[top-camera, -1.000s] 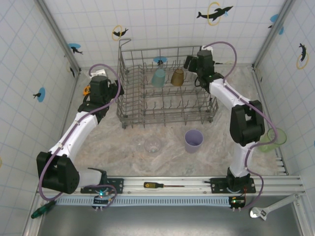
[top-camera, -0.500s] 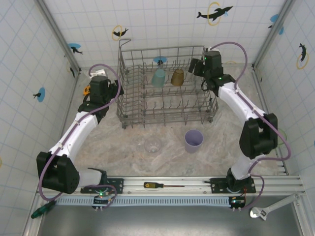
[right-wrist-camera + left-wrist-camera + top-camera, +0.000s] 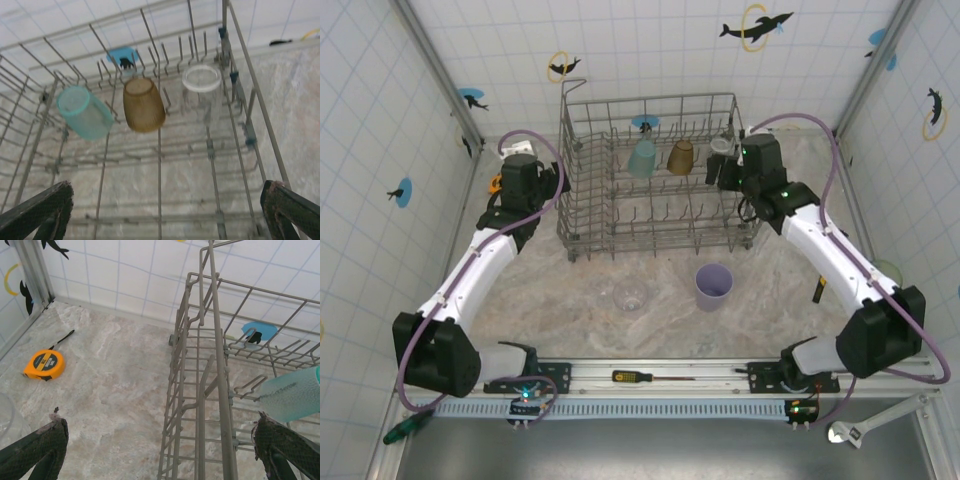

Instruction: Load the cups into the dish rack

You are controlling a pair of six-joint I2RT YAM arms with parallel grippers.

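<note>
The grey wire dish rack (image 3: 582, 205) stands at the back middle of the table. A teal cup (image 3: 642, 157), an amber cup (image 3: 681, 157) and a clear cup (image 3: 721, 147) sit in its far row; they show again as the teal cup (image 3: 85, 112), the amber cup (image 3: 144, 104) and the clear cup (image 3: 201, 87). A lavender cup (image 3: 713, 287) and a clear cup (image 3: 629, 296) stand on the table in front. My right gripper (image 3: 718, 172) hangs open over the rack's right part, nothing between its fingers. My left gripper (image 3: 552, 185) is open beside the rack's left wall (image 3: 210, 390).
An orange tape measure (image 3: 44, 364) lies by the left wall. A pale green cup (image 3: 890, 268) peeks out behind my right arm. A screwdriver (image 3: 638, 377) rests on the front rail and a wrench (image 3: 860, 425) at the bottom right.
My right gripper has drawn back from the rack's far right corner toward the near side, its elbow swinging right. The clear cup now shows in the rack. The left arm is still.
</note>
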